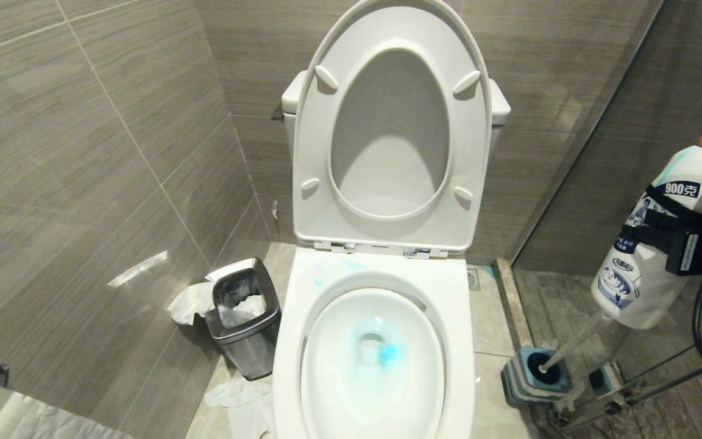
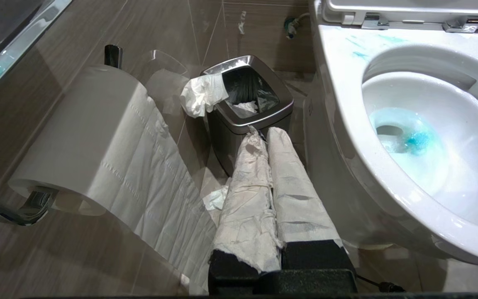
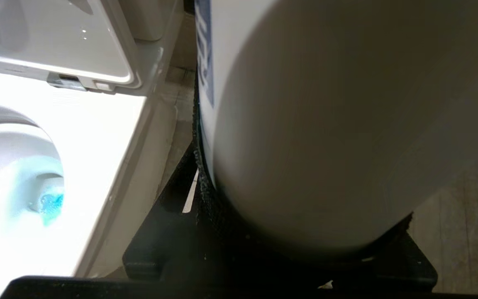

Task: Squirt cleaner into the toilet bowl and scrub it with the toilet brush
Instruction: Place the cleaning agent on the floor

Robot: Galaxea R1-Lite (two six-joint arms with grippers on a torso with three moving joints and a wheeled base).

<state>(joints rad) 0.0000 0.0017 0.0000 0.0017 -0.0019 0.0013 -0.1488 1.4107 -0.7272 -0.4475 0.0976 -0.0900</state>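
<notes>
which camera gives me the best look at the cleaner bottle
The head view: the cleaner bottle shows almost whole there, orange cap up, in the right gripper. The right wrist view shows only its blank white side up close. The left wrist view misses it.

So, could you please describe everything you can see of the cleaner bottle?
The cleaner bottle is a large white plastic bottle with an orange cap, a blue-and-white printed label and black straps round its middle. It is held clear of the floor at the right edge of the head view, leaning, cap uppermost, above the toilet brush in its holder. The right tool grips its body. In the right wrist view its white side fills most of the picture.
</notes>
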